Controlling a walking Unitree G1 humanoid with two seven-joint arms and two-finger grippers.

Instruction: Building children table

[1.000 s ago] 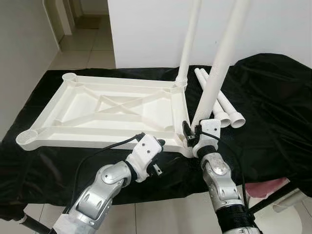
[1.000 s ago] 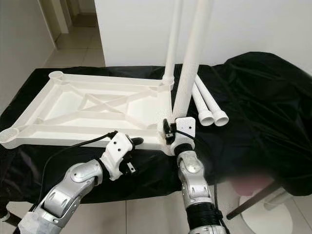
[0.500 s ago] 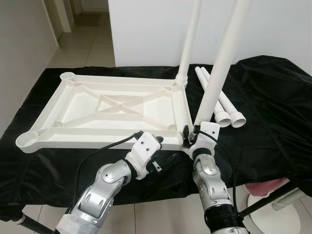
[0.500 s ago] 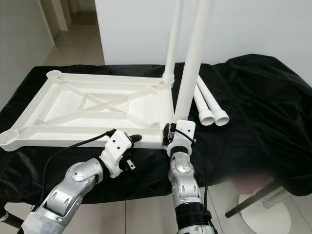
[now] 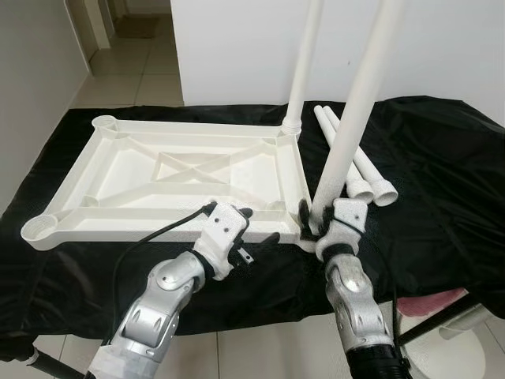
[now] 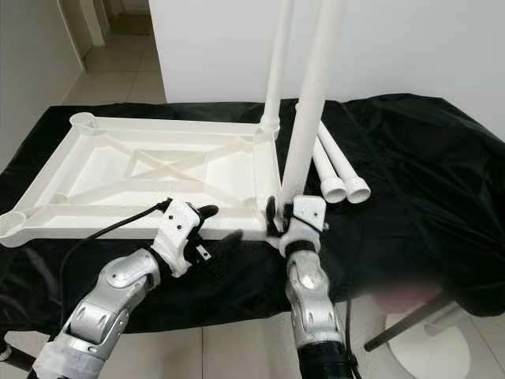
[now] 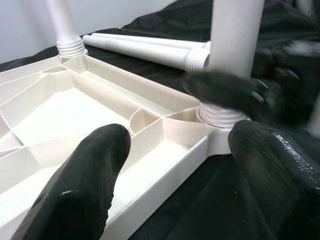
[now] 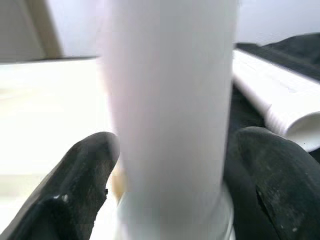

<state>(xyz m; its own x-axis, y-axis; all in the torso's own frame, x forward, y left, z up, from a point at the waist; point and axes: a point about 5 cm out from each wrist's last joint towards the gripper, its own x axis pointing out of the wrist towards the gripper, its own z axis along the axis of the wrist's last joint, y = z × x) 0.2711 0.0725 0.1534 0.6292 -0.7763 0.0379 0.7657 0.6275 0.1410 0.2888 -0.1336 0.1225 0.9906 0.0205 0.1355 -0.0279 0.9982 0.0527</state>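
Tabletop (image 5: pixel 173 178) lies upside down, centre-left on the black worktop (image 5: pixel 442 181). Right claw (image 5: pixel 322 223), lower centre, has straightened the second leg (image 5: pixel 347 134) in its corner socket, fingers around it; left claw (image 5: pixel 264 237) hovers open.

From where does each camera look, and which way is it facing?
Left and right eye views: from the head, down at the upturned tabletop on black cloth; both arms show.
Left wrist view: along the left claw toward the tabletop's near corner.
Right wrist view: along the right claw at the near leg.
All share that leg.
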